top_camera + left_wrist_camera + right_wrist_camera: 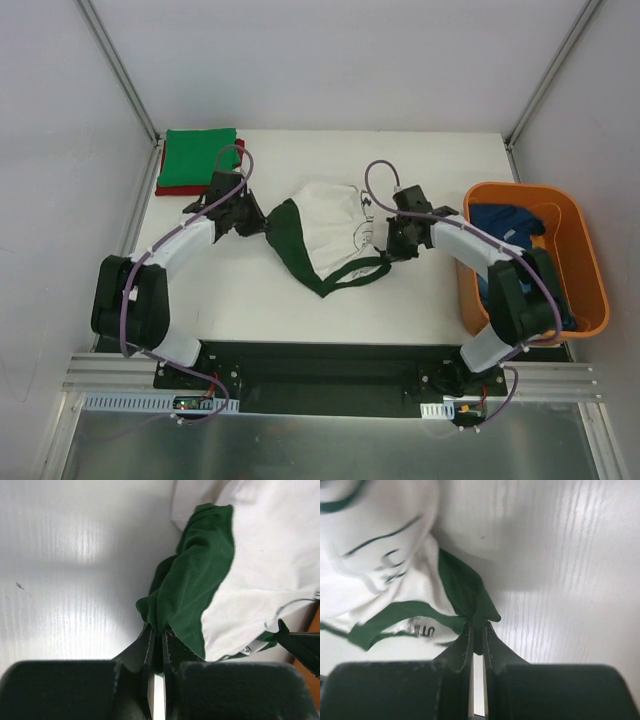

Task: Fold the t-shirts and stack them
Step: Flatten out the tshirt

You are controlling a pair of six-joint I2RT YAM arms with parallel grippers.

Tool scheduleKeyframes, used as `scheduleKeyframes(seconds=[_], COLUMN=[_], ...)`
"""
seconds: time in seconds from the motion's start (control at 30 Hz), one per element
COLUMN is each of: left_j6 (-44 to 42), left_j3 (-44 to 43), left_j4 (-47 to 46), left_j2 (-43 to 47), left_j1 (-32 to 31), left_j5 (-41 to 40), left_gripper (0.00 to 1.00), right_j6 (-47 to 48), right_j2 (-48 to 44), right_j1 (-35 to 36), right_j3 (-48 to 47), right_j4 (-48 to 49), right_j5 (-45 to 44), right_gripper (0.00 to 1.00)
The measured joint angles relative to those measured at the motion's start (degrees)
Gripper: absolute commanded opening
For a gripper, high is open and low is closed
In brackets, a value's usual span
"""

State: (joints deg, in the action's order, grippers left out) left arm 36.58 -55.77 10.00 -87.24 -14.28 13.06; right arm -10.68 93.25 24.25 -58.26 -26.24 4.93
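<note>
At the middle of the white table [250, 300], found the white t-shirt [330, 220] bunched and unfolded, held at two points. Traced its dark green sleeve [290, 250] as a long strip running from the left side down toward the near edge, and its green collar [358, 272] as a loop at the near right of the heap. Caught the left gripper [157, 632] with jaws pressed together, pinching a gathered fold of that sleeve, the green cloth rising out of the closed tips and spreading up toward the white body. Caught the right gripper [477, 627] likewise clamped, nipping a dark green point of fabric just beside the collar band and a small printed label [420, 627]. Could not settle, from the blurred right wrist view, on second sleeve or collar for that green point; probably the former. Made out thin black print [375, 547] lines on the white cloth above the collar. Noted both arms reaching inward from opposite sides, grippers well apart, with the shirt draped loosely between them. At the far left corner, spotted a folded green t-shirt [200, 158] stacked on a red t-shirt [165, 190], with only a red margin showing along the near edge and at the right side. At the right edge, picked out an orange tub [585, 290] with a blue t-shirt [505, 222] crumpled inside, apart from the white one.
</note>
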Motion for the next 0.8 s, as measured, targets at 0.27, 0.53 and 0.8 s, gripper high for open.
scheduleKeyframes(seconds=[0.27,0.53,0.8], left_j6=[-5.05,-13.49,-19.67], left_j3=[-7.76,-23.78,-33.92], left_j4=[2.54,-2.03,-5.03], left_j2=[19.06,35.19,30.36], left_j1=[-1.25,-3.41,-3.41], left_j5=[-6.12,-9.03,-11.82], left_gripper=[0.00,0.00,0.00], right_j6=[5.16,12.24,18.51], right_j2=[-24.98,-39.54,-32.96], right_j1=[0.20,0.74,0.83], right_j3=[-10.32,-26.95,-41.46], right_j4=[-0.85,2.89,3.06], right_j5=[-2.19,1.36,1.57], right_gripper=[0.01,0.01,0.01])
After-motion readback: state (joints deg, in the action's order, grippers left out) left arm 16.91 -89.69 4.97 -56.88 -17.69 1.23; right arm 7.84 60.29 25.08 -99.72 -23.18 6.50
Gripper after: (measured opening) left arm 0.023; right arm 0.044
